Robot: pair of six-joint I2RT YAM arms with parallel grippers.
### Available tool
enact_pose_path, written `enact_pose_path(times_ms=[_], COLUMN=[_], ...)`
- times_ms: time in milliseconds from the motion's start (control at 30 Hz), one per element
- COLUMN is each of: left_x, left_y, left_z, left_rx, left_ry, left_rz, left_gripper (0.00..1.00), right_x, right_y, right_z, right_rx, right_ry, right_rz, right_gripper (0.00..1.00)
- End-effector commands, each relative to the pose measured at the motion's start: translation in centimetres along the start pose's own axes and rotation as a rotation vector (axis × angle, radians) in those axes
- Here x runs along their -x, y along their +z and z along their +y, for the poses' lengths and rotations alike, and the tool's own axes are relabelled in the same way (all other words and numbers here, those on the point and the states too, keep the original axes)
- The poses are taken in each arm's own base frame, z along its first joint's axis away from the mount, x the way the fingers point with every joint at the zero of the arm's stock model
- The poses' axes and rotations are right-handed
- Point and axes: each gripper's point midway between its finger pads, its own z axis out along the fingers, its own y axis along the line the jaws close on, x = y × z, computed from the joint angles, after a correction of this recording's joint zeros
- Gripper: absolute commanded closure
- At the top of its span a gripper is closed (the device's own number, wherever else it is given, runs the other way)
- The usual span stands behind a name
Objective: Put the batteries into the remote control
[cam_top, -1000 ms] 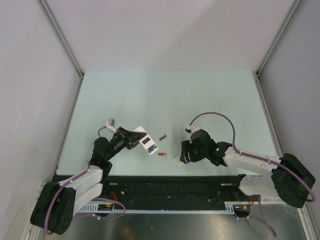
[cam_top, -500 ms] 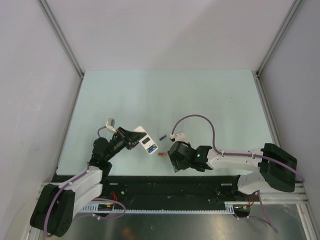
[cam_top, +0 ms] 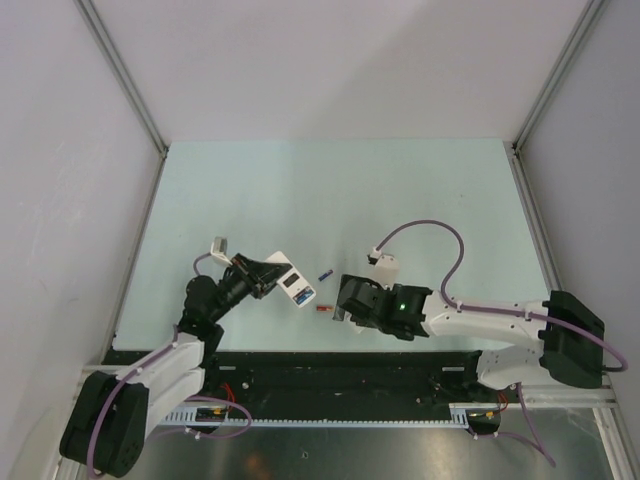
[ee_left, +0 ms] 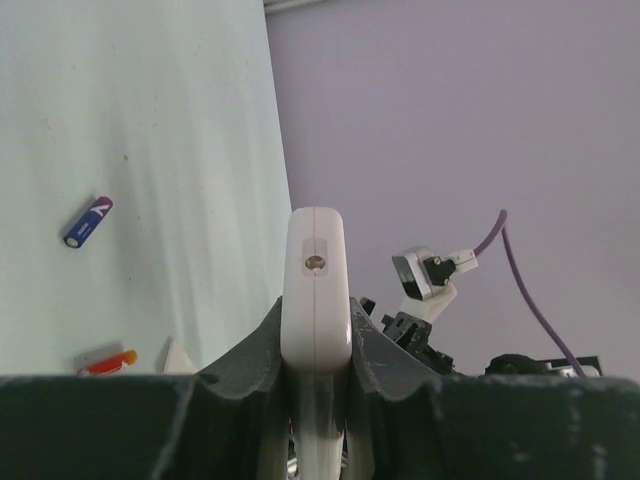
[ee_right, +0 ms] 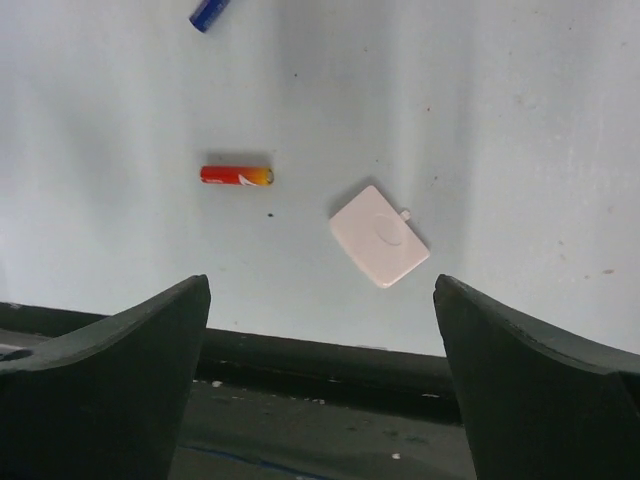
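Note:
My left gripper (cam_top: pixel 272 277) is shut on the remote control (cam_top: pixel 292 285), a white bar held on edge between the dark fingers (ee_left: pixel 250 350) in the left wrist view, where the remote control (ee_left: pixel 316 270) points away. A dark blue-purple battery (cam_top: pixel 325 274) and a red battery (cam_top: pixel 322 309) lie on the table just right of the remote. My right gripper (cam_top: pixel 347 298) hovers beside the red battery, open and with nothing in it. Its wrist view shows the red battery (ee_right: pixel 237 175) and the blue-purple battery (ee_right: pixel 209 13) ahead of the right gripper (ee_right: pixel 320 300).
A small white rounded cover plate (ee_right: pixel 379 235) lies flat on the pale green table (cam_top: pixel 330 200) near the front edge, right of the red battery. A dark ledge (ee_right: pixel 320 350) runs along that edge. Grey walls enclose the table on three sides.
The right arm has swung left toward the red battery, and its jaws have spread wide. The left arm and the remote have not moved.

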Motion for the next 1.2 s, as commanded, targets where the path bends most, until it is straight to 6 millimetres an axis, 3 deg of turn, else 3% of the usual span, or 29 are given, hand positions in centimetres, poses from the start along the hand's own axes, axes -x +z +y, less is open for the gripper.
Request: enact_pose_path(times_ms=[0, 133, 233, 367, 433, 533, 800, 1167], left_x=[0.6, 1.2, 1.9, 2.8, 3.2, 3.4, 2.4, 1.8], left_y=[-0.8, -1.1, -1.2, -1.3, -1.3, -1.1, -1.5, -1.5], left_z=[0.5, 0.6, 1.9, 2.5, 2.2, 1.7, 2.8, 3.4], left_rx=[-0.009, -0.009, 0.036, 0.065, 0.058, 0.053, 0.075, 0.096], left_ry=[-0.011, -0.014, -0.048, -0.082, -0.078, -0.058, -0.071, -0.077], left_rz=[-0.069, -0.119, -0.168, -0.224, -0.245, -0.246, -0.209, -0.179], left_gripper=[1.0, 1.0, 1.0, 1.0, 1.0, 1.0, 1.0, 1.0], right_x=[2.2, 2.0, 1.4, 1.0, 0.9, 0.9, -0.7, -1.6], right_y=[-1.4, -2.4, -2.1, -2.6, -2.9, -2.4, 0.9, 2.8], right_z=[1.5, 2.6, 1.8, 1.2, 0.2, 0.5, -0.1, 0.1], right_rx=[0.023, 0.055, 0.009, -0.022, -0.058, -0.059, -0.157, -0.226], right_ry=[0.185, 0.256, 0.377, 0.559, 0.598, 0.639, 0.584, 0.482], right_rz=[-0.088, -0.148, -0.127, -0.129, -0.156, -0.157, -0.093, -0.021], right_gripper=[0.0, 0.0, 0.0, 0.14, 0.16, 0.19, 0.27, 0.27])
